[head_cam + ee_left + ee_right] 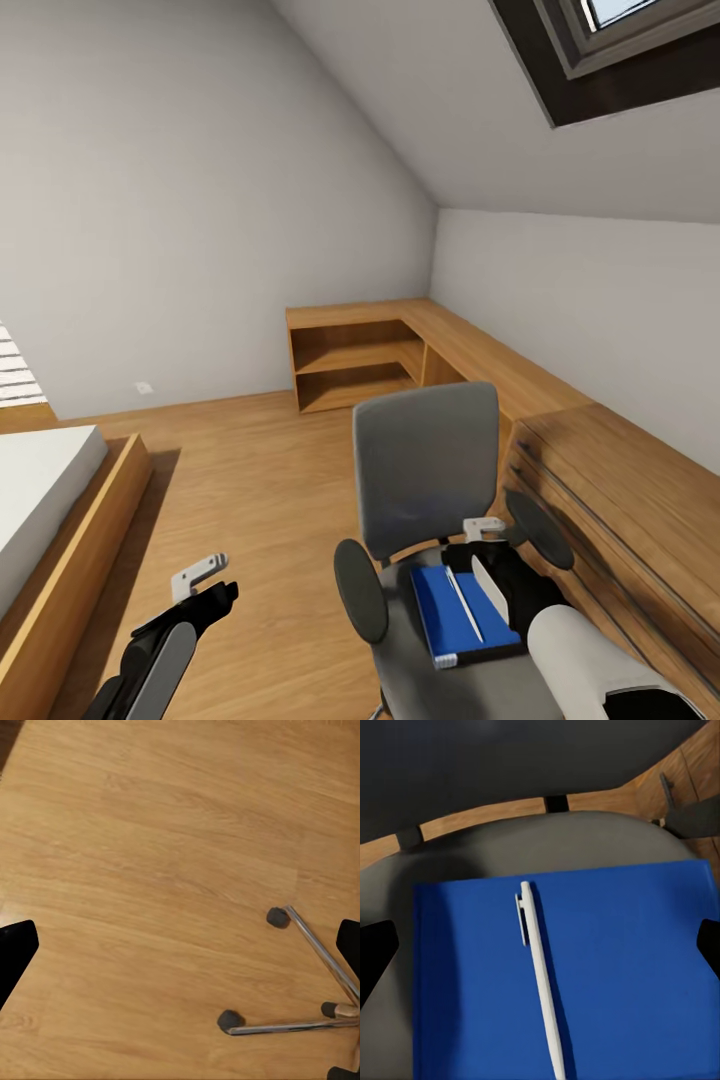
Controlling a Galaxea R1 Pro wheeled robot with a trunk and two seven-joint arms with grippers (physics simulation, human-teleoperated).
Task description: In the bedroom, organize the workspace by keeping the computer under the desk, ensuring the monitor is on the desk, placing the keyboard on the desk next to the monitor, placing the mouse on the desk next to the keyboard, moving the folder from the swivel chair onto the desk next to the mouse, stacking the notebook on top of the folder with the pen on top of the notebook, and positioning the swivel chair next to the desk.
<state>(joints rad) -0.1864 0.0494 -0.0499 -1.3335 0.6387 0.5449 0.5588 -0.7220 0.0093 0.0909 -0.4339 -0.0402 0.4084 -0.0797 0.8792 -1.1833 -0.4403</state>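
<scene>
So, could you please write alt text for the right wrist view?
A white pen lies on a flat bright blue folder, which rests on the grey padded seat of a swivel chair. Wooden floor shows behind the seat.

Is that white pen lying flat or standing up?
Lying flat: the white pen rests lengthwise on the blue folder, which sits on the swivel chair seat.

A grey padded swivel chair (425,480) with black armrests stands on the wood floor beside low oak shelving. A flat bright blue folder (607,967) lies on its seat, with a slim white pen (540,975) resting lengthwise on top.
</scene>
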